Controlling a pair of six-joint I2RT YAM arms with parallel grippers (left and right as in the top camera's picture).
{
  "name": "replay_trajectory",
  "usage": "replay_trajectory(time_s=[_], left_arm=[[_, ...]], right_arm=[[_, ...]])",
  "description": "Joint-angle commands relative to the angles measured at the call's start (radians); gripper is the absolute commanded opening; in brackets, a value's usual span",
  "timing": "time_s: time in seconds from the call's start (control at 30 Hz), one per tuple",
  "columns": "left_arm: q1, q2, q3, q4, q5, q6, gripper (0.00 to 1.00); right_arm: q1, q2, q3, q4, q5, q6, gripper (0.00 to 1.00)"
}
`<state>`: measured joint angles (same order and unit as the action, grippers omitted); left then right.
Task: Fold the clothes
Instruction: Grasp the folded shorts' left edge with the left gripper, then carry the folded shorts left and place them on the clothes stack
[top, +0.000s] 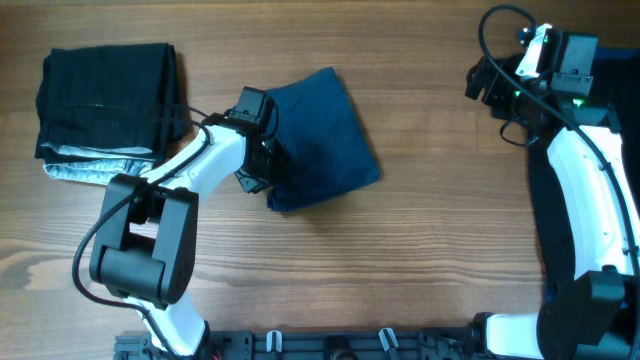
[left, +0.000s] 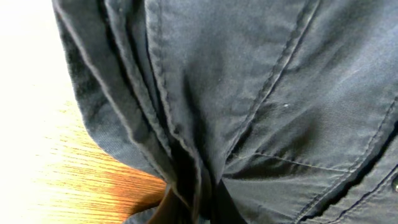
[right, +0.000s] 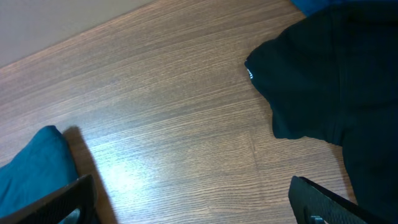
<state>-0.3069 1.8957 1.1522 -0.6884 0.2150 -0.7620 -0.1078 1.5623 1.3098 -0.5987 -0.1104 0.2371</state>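
The navy shorts lie folded into a compact, tilted rectangle on the wooden table, just toward 12 o'clock from its centre in the overhead view. The left gripper sits at the shorts' 8 o'clock edge, jaws closed and pinching the fabric. In the left wrist view the seamed layers of the shorts fill the frame and bunch together at 6 o'clock. At the table's 10 o'clock stands a folded stack: a black garment on top, a light grey garment beneath. The right gripper hovers at 2 o'clock, well apart from the shorts, jaws spread wide and holding nothing, with dark cloth beside it.
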Motion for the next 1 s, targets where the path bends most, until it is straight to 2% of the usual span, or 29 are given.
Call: replay_trajectory(time_s=[0.0,0.23,0.4,0.57,0.7,0.93,0.97], left_arm=[[-0.005,0.028,-0.016,0.025,-0.015,0.045,0.04],[-0.006,-0.055,0.119,0.023,-0.114,0.294,0.04],[-0.005,-0.101,0.174,0.028,-0.280,0.343,0.04],[0.004,-0.108,0.324,0.031,-0.418,0.393,0.04],[0.072,-0.108,0.420,0.059,-0.418,0.423,0.04],[0.292,-0.108,0.562,0.208,-0.383,0.478,0.04],[0.328,-0.108,0.599,0.226,-0.352,0.515,0.04]], right_arm=[[0.002,0.009,-0.001,0.003,0.014,-0.001,0.99],[0.002,0.009,-0.001,0.003,0.014,-0.001,1.00],[0.002,0.009,-0.001,0.003,0.014,-0.001,0.99],[0.002,0.009,-0.001,0.003,0.014,-0.001,0.99],[0.002,0.009,-0.001,0.003,0.014,-0.001,0.99],[0.002,0.009,-0.001,0.003,0.014,-0.001,1.00],[0.002,0.009,-0.001,0.003,0.014,-0.002,0.99]])
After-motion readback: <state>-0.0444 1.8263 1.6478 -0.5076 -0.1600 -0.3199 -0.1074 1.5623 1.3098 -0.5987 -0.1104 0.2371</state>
